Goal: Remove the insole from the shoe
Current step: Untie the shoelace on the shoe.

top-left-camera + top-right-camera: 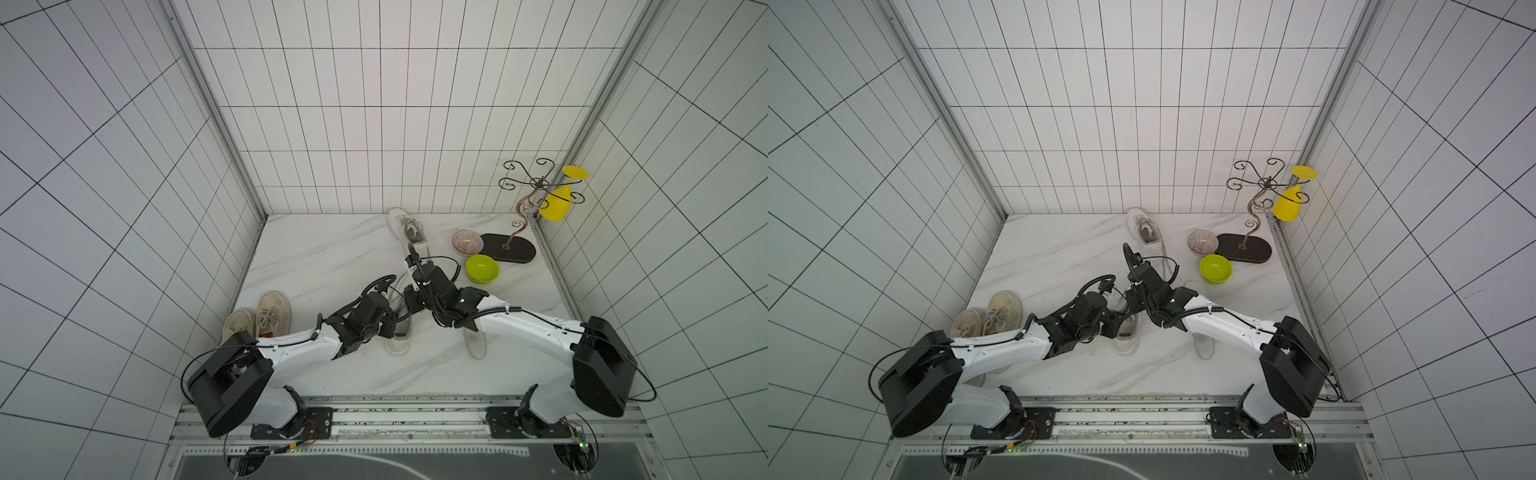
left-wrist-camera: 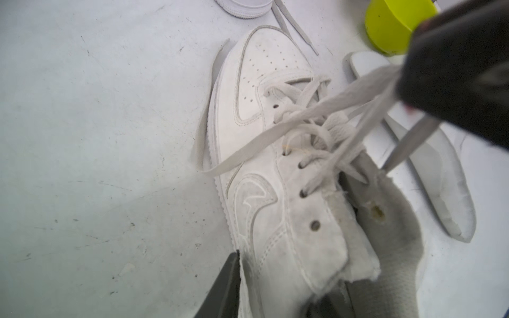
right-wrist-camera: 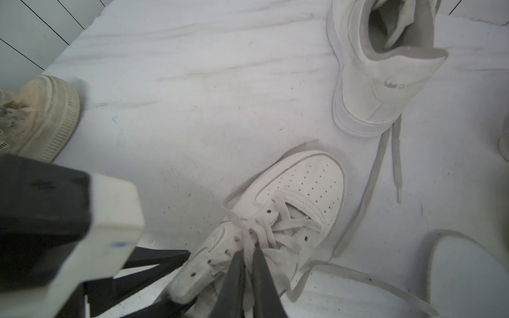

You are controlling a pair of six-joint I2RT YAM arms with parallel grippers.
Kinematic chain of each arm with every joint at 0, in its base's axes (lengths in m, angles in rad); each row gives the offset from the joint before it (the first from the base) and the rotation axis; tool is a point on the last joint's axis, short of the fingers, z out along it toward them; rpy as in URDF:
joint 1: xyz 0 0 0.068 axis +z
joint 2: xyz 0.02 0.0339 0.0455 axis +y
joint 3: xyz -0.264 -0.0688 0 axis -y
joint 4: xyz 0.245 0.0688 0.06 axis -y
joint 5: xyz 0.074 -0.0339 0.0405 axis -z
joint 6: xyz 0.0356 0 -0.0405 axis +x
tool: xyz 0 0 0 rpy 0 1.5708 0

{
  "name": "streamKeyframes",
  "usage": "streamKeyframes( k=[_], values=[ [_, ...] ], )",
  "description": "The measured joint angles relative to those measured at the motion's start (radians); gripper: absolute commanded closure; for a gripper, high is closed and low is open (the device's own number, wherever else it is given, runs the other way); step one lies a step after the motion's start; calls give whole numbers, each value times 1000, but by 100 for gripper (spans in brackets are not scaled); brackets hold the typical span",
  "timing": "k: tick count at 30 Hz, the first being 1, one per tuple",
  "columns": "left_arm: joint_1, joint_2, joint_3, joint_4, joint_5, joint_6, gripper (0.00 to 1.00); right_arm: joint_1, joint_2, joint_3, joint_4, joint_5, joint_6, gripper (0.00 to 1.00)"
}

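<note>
Toe toward the back wall, heel toward the arms' bases: that is how the white shoe lies. It sits flat on its sole near the middle of the marble table, long axis running front to back and leaning slightly to the robot's right. The right gripper is over the lacing, about halfway along the shoe. Its jaws are closed almost together on the laces, which are drawn up taut off the tongue. The left gripper is at the heel end, on the side nearer its own arm. Its jaws stand a little apart astride the side wall by the collar, one finger outside and the other down in the mouth. Whether they squeeze the wall I cannot tell. Grey lining shows in the mouth, but the insole itself I cannot pick out in there. A loose insole lies on the table just beside the shoe's right side. A second white sneaker sits past the toe, near the back wall.
</note>
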Motion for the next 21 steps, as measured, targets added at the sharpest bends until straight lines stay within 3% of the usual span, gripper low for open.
streamKeyframes(
  k=[7,12,14,21],
  values=[
    [0,3,4,4,-12,4,92,-19,-18,-8,25,76,19,87],
    [0,0,2,4,-11,10,94,-51,-52,-51,35,24,5,59],
    [0,0,2,5,-8,12,94,-50,-73,-66,40,-10,-5,54],
    [0,0,2,7,0,18,94,-31,-101,-106,60,-109,-11,54]
  ],
)
